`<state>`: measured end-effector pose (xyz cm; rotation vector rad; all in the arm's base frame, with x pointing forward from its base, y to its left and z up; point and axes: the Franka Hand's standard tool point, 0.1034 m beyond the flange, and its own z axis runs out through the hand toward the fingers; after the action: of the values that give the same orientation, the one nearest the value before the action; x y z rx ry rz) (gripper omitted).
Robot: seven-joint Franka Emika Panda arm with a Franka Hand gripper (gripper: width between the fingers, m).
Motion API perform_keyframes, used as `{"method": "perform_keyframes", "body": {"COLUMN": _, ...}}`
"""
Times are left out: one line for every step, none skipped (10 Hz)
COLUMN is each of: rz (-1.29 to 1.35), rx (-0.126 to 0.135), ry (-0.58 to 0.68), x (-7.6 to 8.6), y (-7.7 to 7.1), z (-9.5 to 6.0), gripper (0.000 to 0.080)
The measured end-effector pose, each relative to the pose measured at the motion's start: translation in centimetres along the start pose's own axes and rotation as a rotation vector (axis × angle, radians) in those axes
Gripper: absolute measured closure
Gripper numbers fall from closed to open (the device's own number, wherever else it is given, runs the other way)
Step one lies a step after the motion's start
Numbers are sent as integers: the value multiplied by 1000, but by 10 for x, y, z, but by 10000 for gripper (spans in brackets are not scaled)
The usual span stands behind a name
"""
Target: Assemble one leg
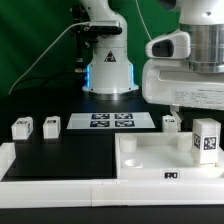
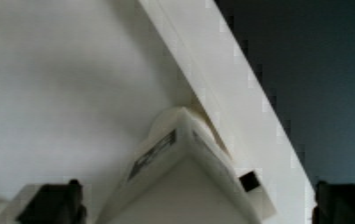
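1. The gripper [image 2: 195, 203] has its dark fingertips [image 2: 49, 202] spread wide and holds nothing. A corner of the white tray-like piece [image 2: 85, 90] lies beneath them.
2. The nearest leg [image 1: 207, 138] stands upright at the tray's edge, just beside and below the tool. A second leg [image 1: 171, 122] sits near it, and a far leg [image 1: 22, 128] lies well apart.
3. The leg is probably light, stiff, smooth plastic. It is best pinched squarely across two flat opposite sides, or it may twist or slip.
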<state>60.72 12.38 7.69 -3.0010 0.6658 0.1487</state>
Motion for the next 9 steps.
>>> {"method": "perform_keyframes", "body": {"rz": -108, "rx": 0, "ry": 0, "x": 0, "y": 0, "z": 0, "gripper": 150}}
{"method": "perform_keyframes", "body": {"rz": -228, "rx": -4, "ry": 2, "x": 1, "y": 1, "z": 0, "gripper": 150}}
{"method": "perform_keyframes", "body": {"rz": -359, "rx": -12, "ry": 5, "x": 1, "y": 2, "z": 0, "gripper": 150}}
{"method": "perform_keyframes", "body": {"rz": -468, "rx": -25, "ry": 9, "x": 2, "y": 3, "z": -1, "gripper": 150}}
{"method": "perform_keyframes", "body": {"rz": -573, "rx": -31, "ry": 10, "x": 3, "y": 4, "z": -1, "gripper": 150}}
{"method": "perform_keyframes", "body": {"rz": -650, "rx": -32, "ry": 9, "x": 4, "y": 5, "z": -1, "gripper": 150}}
{"method": "perform_keyframes", "body": {"rz": -702, "rx": -32, "ry": 9, "x": 5, "y": 6, "z": -1, "gripper": 150}}
{"method": "perform_keyframes", "body": {"rz": -695, "rx": -32, "ry": 9, "x": 5, "y": 6, "z": -1, "gripper": 274}}
{"method": "perform_keyframes", "body": {"rz": -695, "rx": -32, "ry": 9, "x": 5, "y": 6, "z": -1, "gripper": 274}}
